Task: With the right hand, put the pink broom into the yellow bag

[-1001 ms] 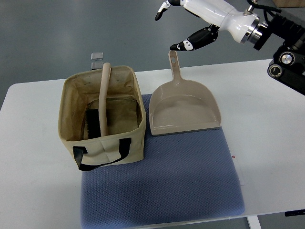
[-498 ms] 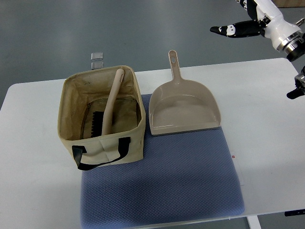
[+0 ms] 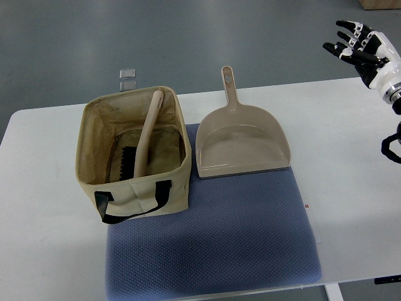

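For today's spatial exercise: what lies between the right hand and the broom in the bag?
In the top view, the dustpan lies between the right hand and the broom in the bag.

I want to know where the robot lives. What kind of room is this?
Probably a robot test lab, not a home: a plain white table on a bare grey floor, with a bag and dustpan laid out on a blue mat.

A white counter (image 3: pixel 351 157) is carrying a blue textured mat (image 3: pixel 219 244), which is lying toward six o'clock. Resting on the mat, a yellow bag (image 3: pixel 135 188) is sitting at nine o'clock and a dustpan (image 3: pixel 241 141) is lying just beside it, toward twelve.
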